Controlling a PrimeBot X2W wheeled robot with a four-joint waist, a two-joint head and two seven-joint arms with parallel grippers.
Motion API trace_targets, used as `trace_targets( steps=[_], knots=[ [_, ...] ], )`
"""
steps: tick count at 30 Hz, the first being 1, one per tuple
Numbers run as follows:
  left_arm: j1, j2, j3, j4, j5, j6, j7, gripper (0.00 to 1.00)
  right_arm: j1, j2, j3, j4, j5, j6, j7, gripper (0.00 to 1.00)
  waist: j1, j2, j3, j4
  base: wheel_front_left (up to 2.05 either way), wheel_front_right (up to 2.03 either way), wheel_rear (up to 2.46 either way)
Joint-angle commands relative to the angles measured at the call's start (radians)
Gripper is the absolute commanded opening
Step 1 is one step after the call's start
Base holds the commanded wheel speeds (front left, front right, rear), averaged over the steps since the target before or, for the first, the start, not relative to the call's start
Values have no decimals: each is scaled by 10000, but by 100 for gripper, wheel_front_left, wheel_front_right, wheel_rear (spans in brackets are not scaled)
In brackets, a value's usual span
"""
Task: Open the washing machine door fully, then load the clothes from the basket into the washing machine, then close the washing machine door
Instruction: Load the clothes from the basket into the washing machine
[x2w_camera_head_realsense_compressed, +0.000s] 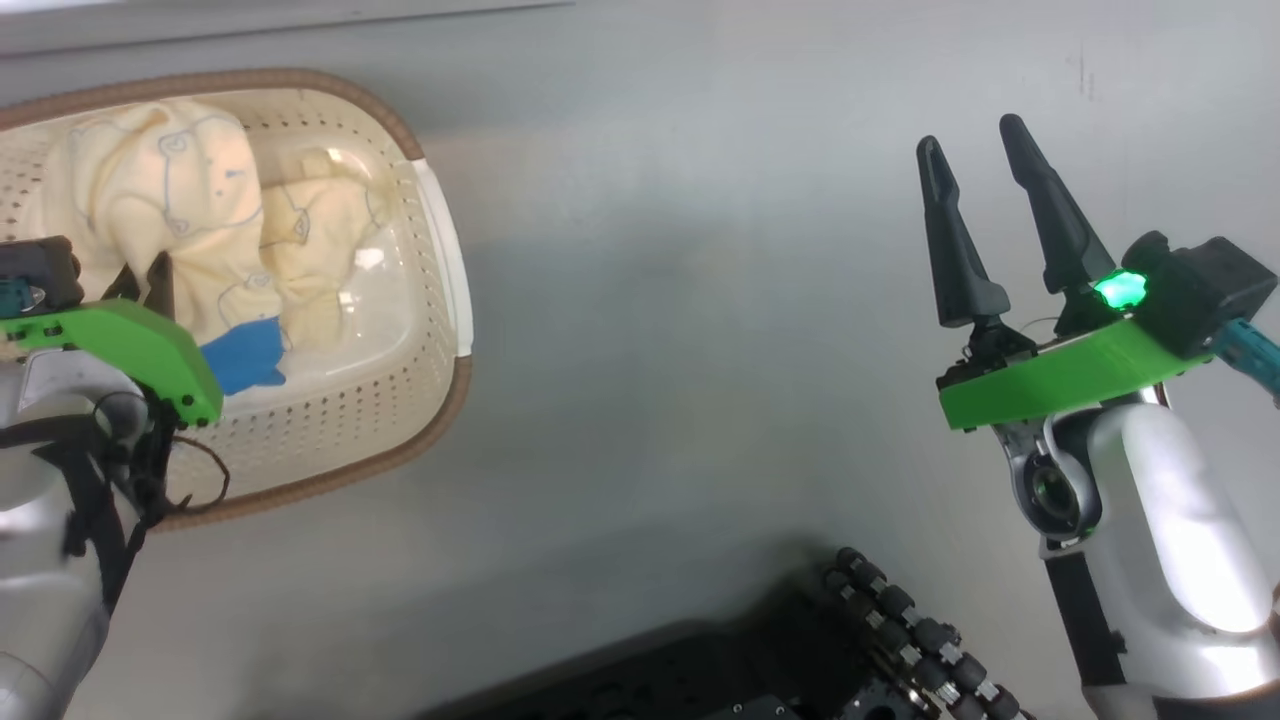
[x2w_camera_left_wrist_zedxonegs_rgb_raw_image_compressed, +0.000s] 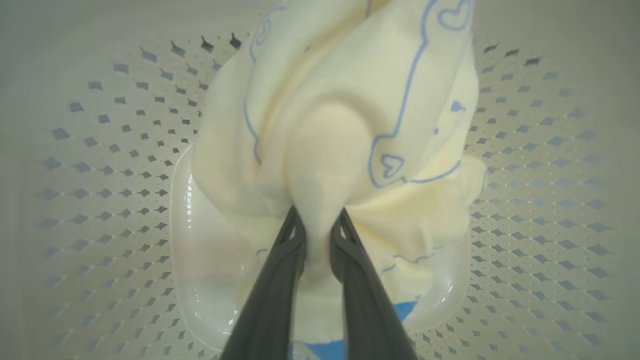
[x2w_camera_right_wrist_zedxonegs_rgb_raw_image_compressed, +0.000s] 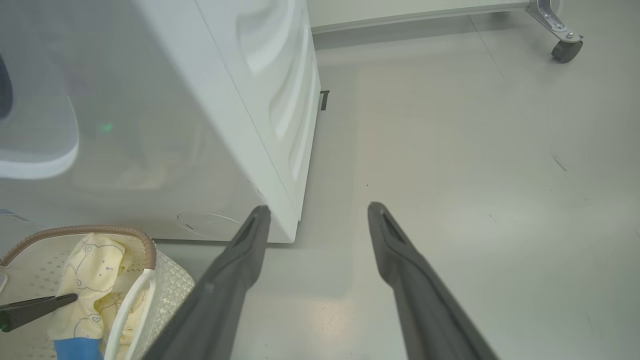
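Two fingers of the left gripper (x2w_camera_left_wrist_zedxonegs_rgb_raw_image_compressed: 318, 212) are pinched on a fold of the clothes (x2w_camera_left_wrist_zedxonegs_rgb_raw_image_compressed: 350, 125) in the basket (x2w_camera_left_wrist_zedxonegs_rgb_raw_image_compressed: 100, 200), for lifting out; the right gripper (x2w_camera_right_wrist_zedxonegs_rgb_raw_image_compressed: 319, 207) is held aside, wide open and empty.

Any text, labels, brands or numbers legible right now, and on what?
None can be read.
The clothes carry only blue line drawings of bears and hearts, no letters.
The basket has a glossy bottom showing glare, nothing legible.
The washing machine shows no words.
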Motion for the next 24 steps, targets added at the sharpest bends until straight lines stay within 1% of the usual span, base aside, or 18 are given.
trace_targets(
  steps=[1,5,7,11,19,22,24],
  knots=[
    [251,287,164,59,126,8,-170,0,496,-91,68,-185,-74,37,-93,100,0,0,-430,227,0,0,0],
    [337,183,264,129,286,66,-381,0,645,-91,-79,-76,-255,37,-93,100,0,0,-1024,390,0,0,0],
    [366,166,401,29,398,182,-415,0,712,-91,-167,-33,-343,37,-93,100,0,0,-1310,479,0,0,0],
    [630,286,1105,-867,878,652,-424,0,876,-91,-319,61,-498,37,-93,100,0,0,-1919,656,0,0,0],
    [2130,386,2615,-2897,2143,1489,-427,0,1259,-91,-583,370,-837,37,-93,100,0,0,-3197,1019,0,0,0],
    [2729,386,3115,-3624,2612,1732,-427,0,1414,-91,-675,459,-950,37,-84,100,0,0,-3657,1173,0,0,0],
    [2922,379,3259,-3860,2770,1797,-427,0,1473,-91,-713,486,-979,37,-76,100,0,0,-3828,1231,0,0,0]
  ],
)
